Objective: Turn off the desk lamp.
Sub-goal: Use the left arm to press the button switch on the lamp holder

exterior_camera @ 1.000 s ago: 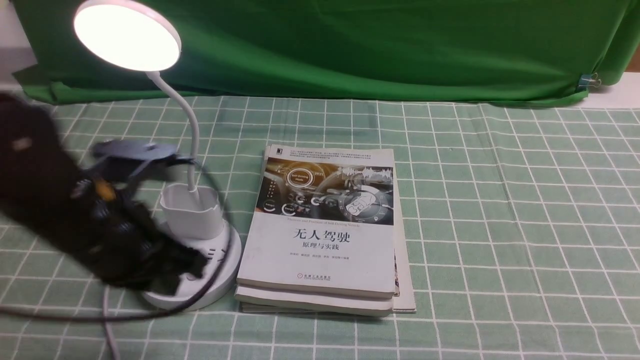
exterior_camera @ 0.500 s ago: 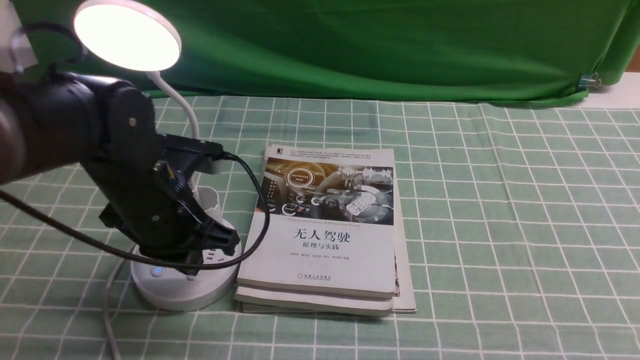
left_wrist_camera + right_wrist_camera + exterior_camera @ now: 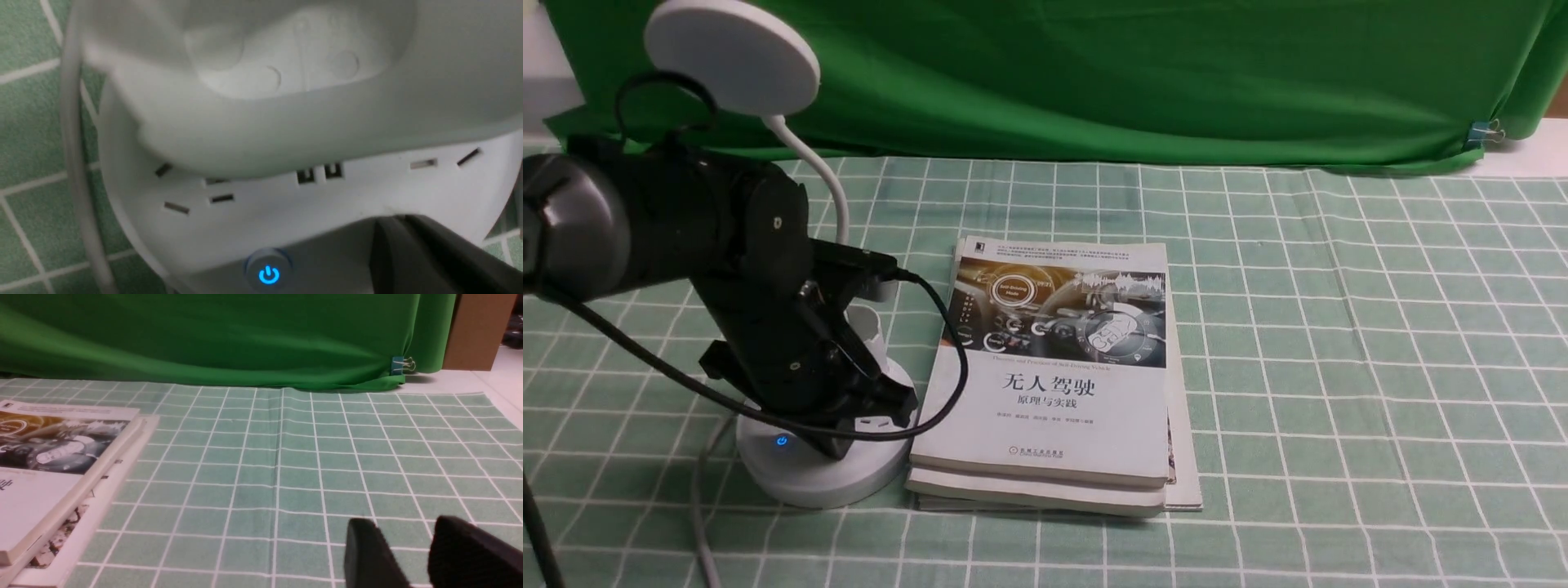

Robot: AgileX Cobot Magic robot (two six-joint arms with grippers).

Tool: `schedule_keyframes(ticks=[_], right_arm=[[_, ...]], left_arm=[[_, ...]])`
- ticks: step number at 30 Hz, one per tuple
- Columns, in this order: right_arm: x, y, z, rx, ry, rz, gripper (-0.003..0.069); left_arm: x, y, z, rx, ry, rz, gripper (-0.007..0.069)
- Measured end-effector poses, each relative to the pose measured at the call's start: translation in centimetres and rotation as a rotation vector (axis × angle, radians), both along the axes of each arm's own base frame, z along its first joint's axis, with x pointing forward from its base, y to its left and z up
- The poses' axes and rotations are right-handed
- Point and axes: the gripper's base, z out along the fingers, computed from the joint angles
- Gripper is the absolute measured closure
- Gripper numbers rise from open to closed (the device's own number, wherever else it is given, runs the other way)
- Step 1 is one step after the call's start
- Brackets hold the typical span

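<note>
The white desk lamp stands at the front left, its round disc head dark, on a bendy neck. Its round base carries a glowing blue power button, also seen in the left wrist view below the sockets and the cup holder. My left gripper is shut, fingers together, tip down on the base just right of the blue button; the tip touches the base top and hides what lies under it. My right gripper is open and empty, well above the cloth.
A stack of books lies right beside the lamp base, also in the right wrist view. The lamp's grey cable runs off the front left. A green backdrop with a clip closes the back. Checked cloth covers the table.
The lamp head was lit and has gone dark. My left arm swung in over the base and its shut tip came down beside the blue button.
</note>
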Motion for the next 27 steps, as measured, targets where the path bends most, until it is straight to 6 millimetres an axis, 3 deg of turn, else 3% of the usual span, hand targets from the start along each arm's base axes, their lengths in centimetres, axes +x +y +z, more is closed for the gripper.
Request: schedule_keyframes(ticks=[7, 11, 17, 27], right_arm=[[0.0, 0.0, 0.0, 0.0, 0.0, 0.0, 0.0417], [0.0, 0.0, 0.0, 0.0, 0.0, 0.0, 0.0417], [0.0, 0.0, 0.0, 0.0, 0.0, 0.0, 0.0417], [0.0, 0.0, 0.0, 0.0, 0.0, 0.0, 0.0417]], left_arm=[[-0.7, 0.2, 2.8, -0.03, -0.082, 0.003, 0.0624], [-0.5, 0.1, 2.1, -0.026, -0.064, 0.005, 0.0624], [0.1, -0.1, -0.5, -0.007, 0.017, 0.01, 0.0624], [-0.2, -0.1, 0.3, -0.014, 0.001, 0.01, 0.0624]])
